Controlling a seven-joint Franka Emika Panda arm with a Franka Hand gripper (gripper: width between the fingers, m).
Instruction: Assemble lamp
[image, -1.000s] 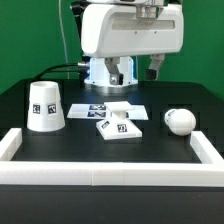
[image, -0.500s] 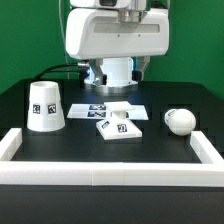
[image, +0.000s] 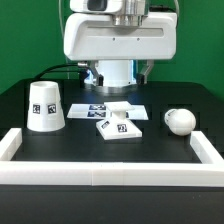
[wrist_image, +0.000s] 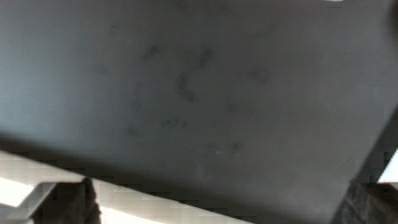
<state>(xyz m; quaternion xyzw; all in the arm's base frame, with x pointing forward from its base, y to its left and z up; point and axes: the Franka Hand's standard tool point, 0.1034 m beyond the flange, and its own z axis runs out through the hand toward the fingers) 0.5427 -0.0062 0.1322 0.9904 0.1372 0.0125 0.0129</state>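
The white cone shade (image: 45, 106) stands on the black table at the exterior view's left. The flat square base (image: 120, 127) lies in the middle. The ball-topped bulb (image: 180, 120) lies at the right. My gripper (wrist_image: 222, 212) is high above the table behind these parts. In the exterior view its fingers show below the arm's white housing (image: 115, 40). In the wrist view the two dark fingertips (wrist_image: 63, 205) stand far apart with nothing between them, over bare black table. No lamp part shows in the wrist view.
The marker board (image: 108, 107) lies flat just behind the base. A white rail frame (image: 110, 172) runs along the front and both sides of the table. A pale strip (wrist_image: 143, 208) crosses the corner of the wrist view.
The arm's housing has swung toward the exterior view's left and now fills more of the picture. The gripper fingers seen below it a second ago are still visible. The lamp parts have not moved.
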